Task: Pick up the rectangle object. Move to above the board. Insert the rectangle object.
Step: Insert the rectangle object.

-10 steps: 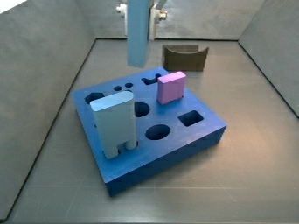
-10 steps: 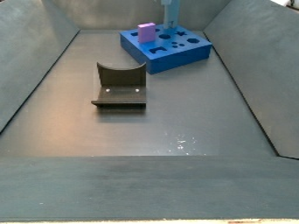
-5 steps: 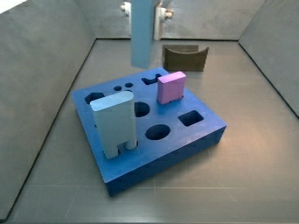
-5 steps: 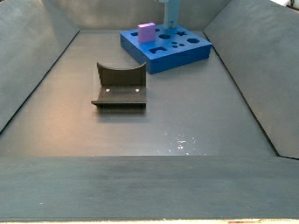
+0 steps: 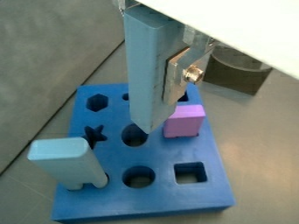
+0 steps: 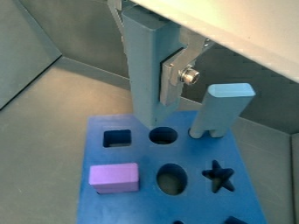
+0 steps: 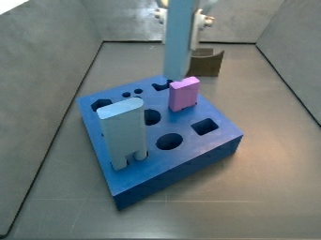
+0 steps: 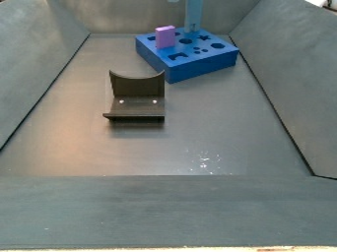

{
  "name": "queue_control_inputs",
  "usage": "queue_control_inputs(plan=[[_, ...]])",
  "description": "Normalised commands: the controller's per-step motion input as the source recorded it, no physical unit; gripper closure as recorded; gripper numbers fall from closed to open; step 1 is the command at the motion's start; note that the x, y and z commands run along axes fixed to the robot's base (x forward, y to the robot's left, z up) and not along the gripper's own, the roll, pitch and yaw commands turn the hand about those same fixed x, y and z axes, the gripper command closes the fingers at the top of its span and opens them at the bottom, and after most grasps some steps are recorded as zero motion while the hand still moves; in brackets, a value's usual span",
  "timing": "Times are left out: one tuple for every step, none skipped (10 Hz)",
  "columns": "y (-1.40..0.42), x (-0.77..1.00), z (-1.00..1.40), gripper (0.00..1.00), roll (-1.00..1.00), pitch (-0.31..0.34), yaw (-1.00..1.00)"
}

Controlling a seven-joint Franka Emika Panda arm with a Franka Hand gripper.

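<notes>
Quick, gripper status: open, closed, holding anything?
Gripper: closed on the rectangle object, holding it upright over the board, in both wrist views.

Lighting, as I read it from my station: even, diffuse, moderately bright; source overhead. Shadows: soft, faint. Glare: small wet-looking sheen on the floor (image 8: 204, 157) at 5 o'clock from the fixture (image 8: 134, 96). Wrist views: gripper (image 5: 176, 74) housing blown out white at 1 o'clock. Sharpness: low resolution throughout; the board (image 8: 198, 54) small and soft in a side view.
</notes>
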Motion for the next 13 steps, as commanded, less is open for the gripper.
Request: queue_control_inputs(plan=[[0.0,0.93,-0.15,1.0,0.05,0.203,-0.09],[0.05,1.0,-0.2,1.0,0.0,0.289,-0.01],[0.1,1.0,-0.22,1.0,0.0,0.317,0.0],[0.12,1.0,-0.25,1.0,0.01,0.389,0.0],[0.1,1.0,-0.21,1.0,0.0,0.426,0.0],[0.08,1.0,-0.16,1.0,0.0,0.409,0.0],[0.05,0.98,-0.09,1.0,0.0,0.354,-0.04],[0.06,0.95,-0.1,1.0,0.0,0.329,-0.09],[0.04,0.85,0.0,1.0,-0.1,0.169,-0.24],[0.06,0.73,0.0,1.0,-0.22,0.031,-0.42],[0.12,0.5,0.0,1.0,-0.28,0.0,-0.67],[0.05,0.34,-0.13,1.0,-0.26,0.0,-0.8],[0.0,0.23,-0.23,1.0,-0.23,0.0,-0.89]])
